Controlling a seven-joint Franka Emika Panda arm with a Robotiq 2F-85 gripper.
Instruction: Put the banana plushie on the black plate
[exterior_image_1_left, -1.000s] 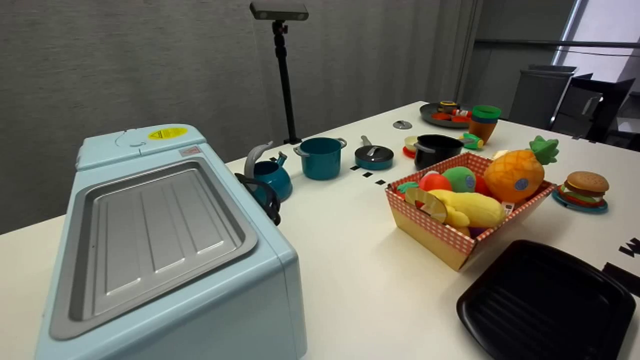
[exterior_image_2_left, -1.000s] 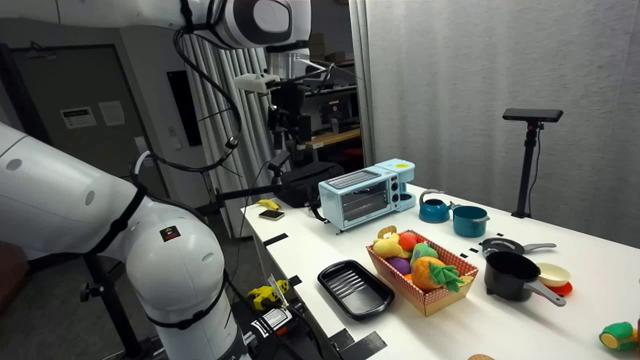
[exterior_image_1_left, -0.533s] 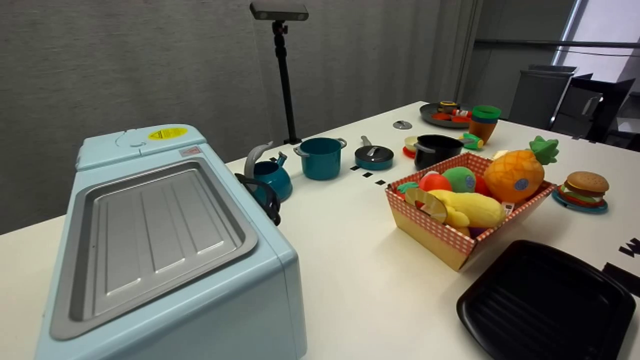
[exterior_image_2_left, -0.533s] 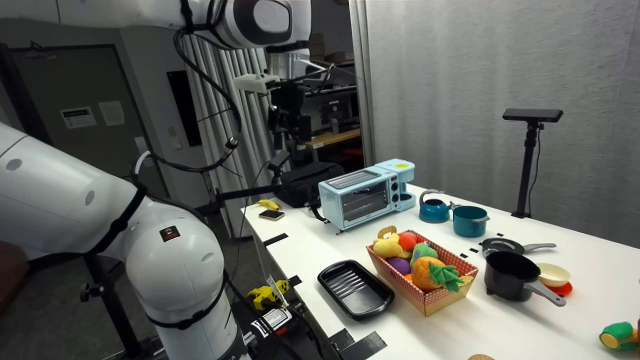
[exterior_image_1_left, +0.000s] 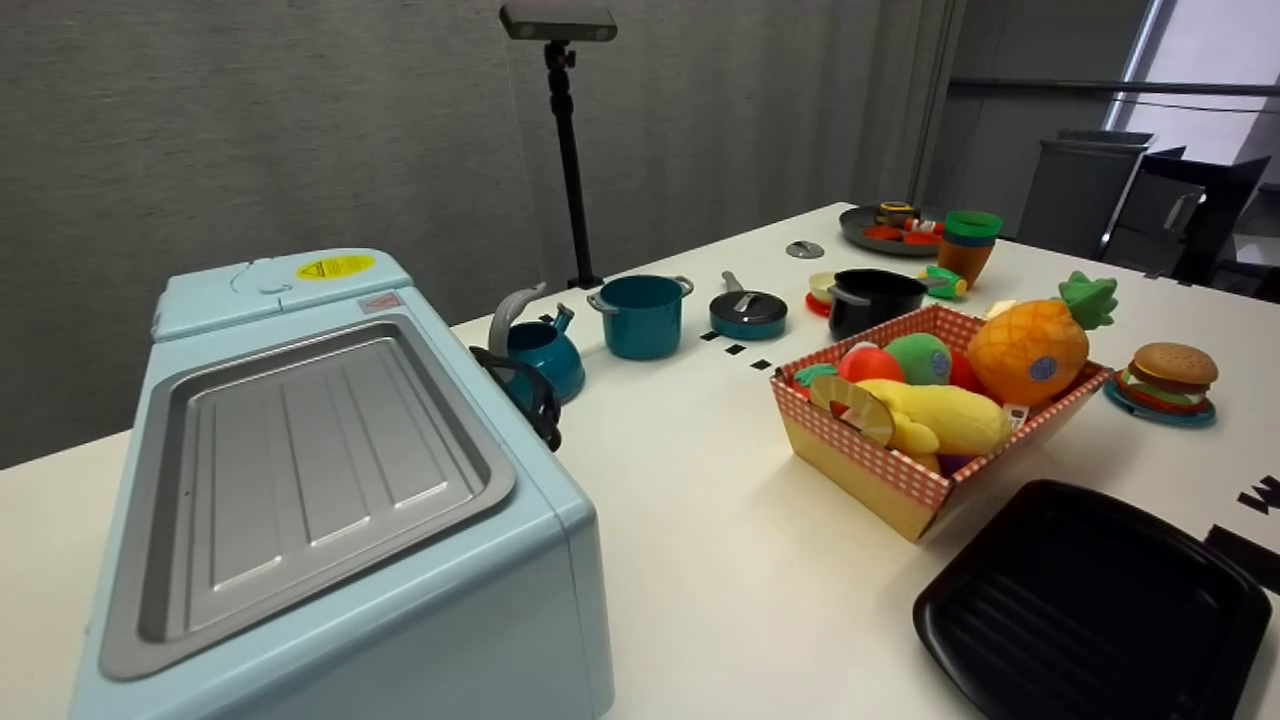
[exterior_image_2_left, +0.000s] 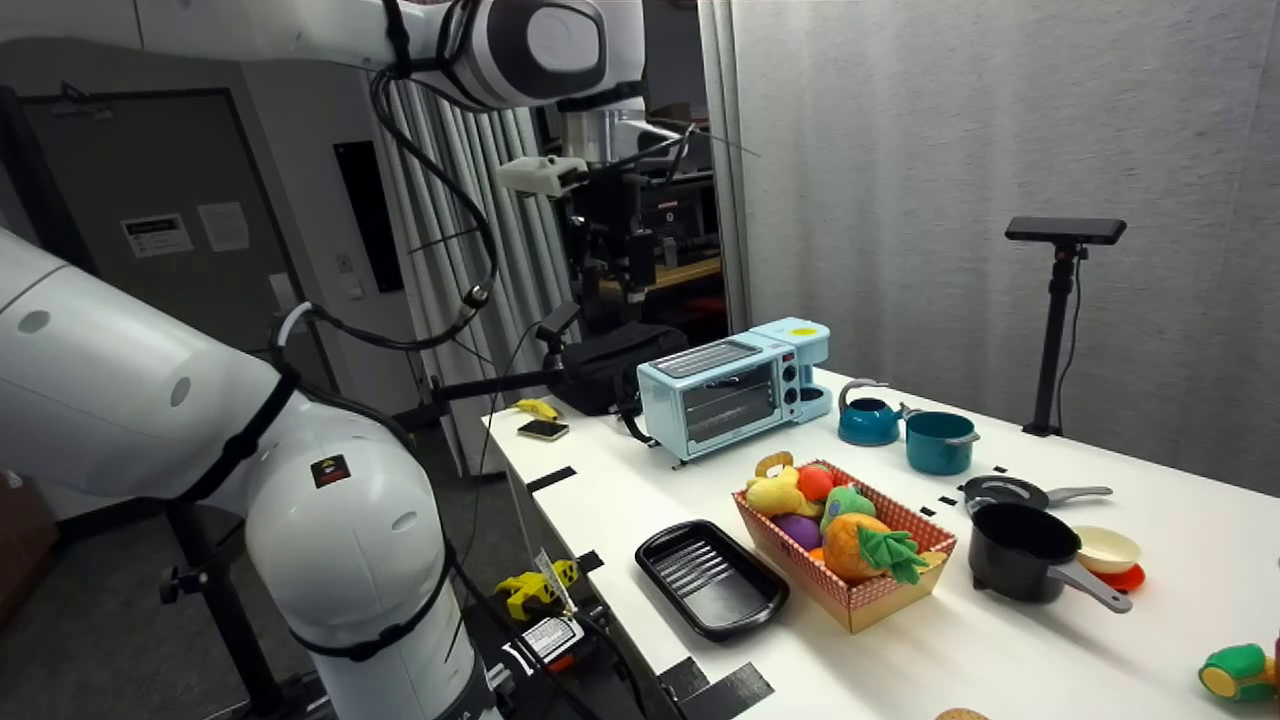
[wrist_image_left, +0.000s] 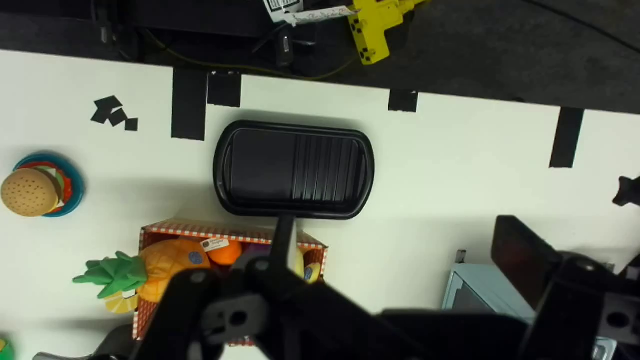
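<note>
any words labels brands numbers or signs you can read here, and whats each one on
No word, brand or number is readable. Too small or blurred:
Yellow sticker and pinkish sticker on the light-blue oven
White tag in the fruit basket
Blue patch on the pineapple plush
Two notices on the door
Dark sticker on the robot arm
Barcode label and paper strip beyond the table
Black tape pieces on the table: no certain letter

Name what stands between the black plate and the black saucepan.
The fruit basket, with the banana plushie in it, stands between the black plate and the black saucepan in both exterior views.
</note>
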